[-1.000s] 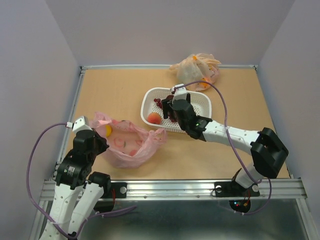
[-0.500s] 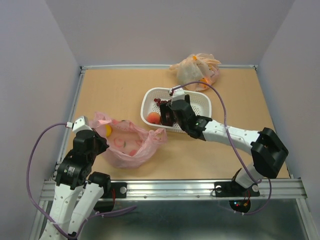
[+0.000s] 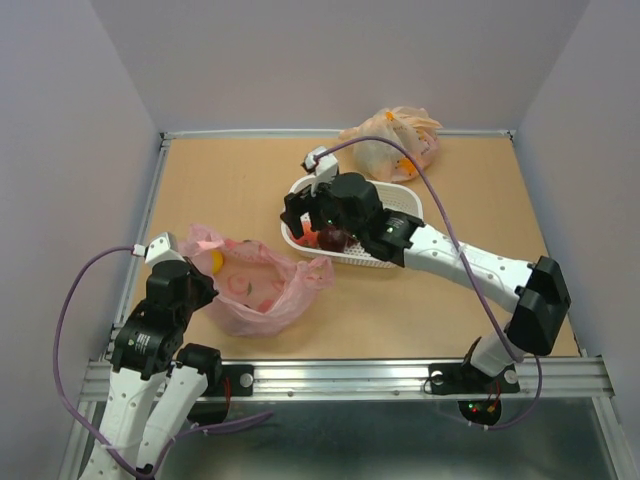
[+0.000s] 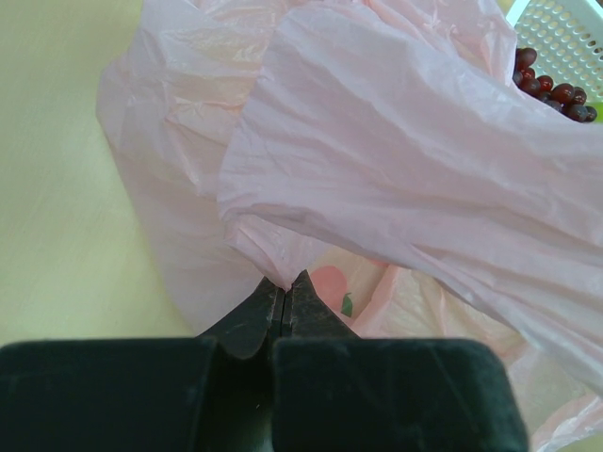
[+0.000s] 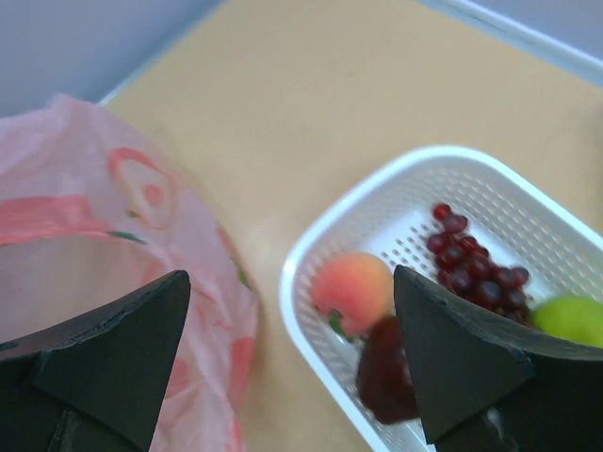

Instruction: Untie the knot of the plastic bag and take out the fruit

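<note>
The pink plastic bag [image 3: 262, 287] lies slack and open at the front left; no knot shows on it. My left gripper [image 3: 197, 265] is shut on a pinch of the bag's thin plastic [image 4: 285, 280]. A yellow lemon [image 3: 216, 261] sits just inside the bag beside it. My right gripper [image 3: 312, 216] hangs open and holds nothing, over the left end of the white basket [image 3: 400, 207]. Between its fingers in the right wrist view I see the basket's rim [image 5: 303, 252], a peach [image 5: 353, 285], a blurred dark plum [image 5: 386, 377], red grapes [image 5: 476, 268] and a green fruit [image 5: 570, 318].
An orange-beige bag [image 3: 392, 142] of fruit lies at the back edge behind the basket. Bare wooden tabletop [image 3: 420, 310] lies between the basket and the metal rail [image 3: 350, 375] at the front. White walls close in the table on three sides.
My right gripper has swung left and up, from over the basket's middle to over its left end. The dark plum now lies uncovered beside the peach. The left arm has not moved.
</note>
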You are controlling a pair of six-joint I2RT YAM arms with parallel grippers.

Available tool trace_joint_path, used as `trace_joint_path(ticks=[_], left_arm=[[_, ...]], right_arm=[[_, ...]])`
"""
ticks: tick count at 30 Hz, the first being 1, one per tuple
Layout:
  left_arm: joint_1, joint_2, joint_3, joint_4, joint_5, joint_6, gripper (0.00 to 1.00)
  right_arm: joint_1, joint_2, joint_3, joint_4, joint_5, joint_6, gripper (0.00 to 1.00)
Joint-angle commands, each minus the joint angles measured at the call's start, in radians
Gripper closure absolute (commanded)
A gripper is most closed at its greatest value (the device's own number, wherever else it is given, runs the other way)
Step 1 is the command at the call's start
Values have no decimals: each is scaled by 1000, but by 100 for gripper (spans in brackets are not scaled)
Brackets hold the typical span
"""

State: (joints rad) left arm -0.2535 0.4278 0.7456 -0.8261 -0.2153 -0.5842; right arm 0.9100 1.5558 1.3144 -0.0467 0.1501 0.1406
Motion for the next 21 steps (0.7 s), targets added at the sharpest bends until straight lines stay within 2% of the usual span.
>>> trace_joint_path(ticks=[1,5,10,14,21], left_arm=[[3,-1,-12,35,-7,12,100],[3,-6,-12,36,-7,12,100],[3,-18,-14,38,-7,11,100],[3,-27,-14,38,-6,12,100],[3,-32,-14,41,-1,14,100]], right_arm=[[108,58,144,-48,-185,-55,7],[190,147,196,-56,-236,-41,9],[271,263,236,-58,-257,-6,17],[299,346,247,-58,-268,10,21],[326,464,253,-58,-277,31,22]])
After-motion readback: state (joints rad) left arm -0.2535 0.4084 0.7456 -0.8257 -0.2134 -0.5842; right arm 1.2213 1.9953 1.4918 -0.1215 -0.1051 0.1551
